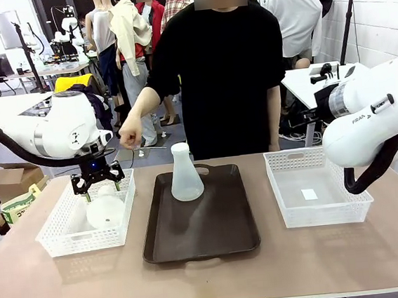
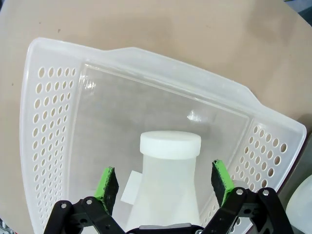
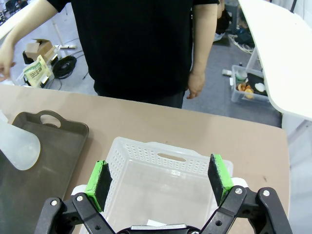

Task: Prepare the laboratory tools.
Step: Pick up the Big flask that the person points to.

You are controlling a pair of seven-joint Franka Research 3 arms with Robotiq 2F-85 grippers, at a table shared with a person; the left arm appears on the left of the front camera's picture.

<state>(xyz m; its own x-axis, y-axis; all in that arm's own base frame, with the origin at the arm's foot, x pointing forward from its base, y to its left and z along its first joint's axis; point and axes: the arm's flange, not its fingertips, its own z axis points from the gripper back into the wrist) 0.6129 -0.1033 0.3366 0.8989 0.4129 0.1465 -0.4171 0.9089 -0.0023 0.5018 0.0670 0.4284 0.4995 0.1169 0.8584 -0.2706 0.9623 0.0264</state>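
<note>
Both arms: glossy white rounded housings with grey joint bands. The left arm point(image 1: 63, 130) carries a black cable looping beneath it. The right arm point(image 1: 368, 115) bears dark lettering reading "FRA" on its shell and a black cable. Left end effector point(image 2: 165, 184): black linkage fingers, silver screws at the pivots, green pads point(image 2: 108, 184). Right end effector point(image 3: 158, 180): same build. Person point(image 1: 224, 76): black short-sleeved top.
</note>
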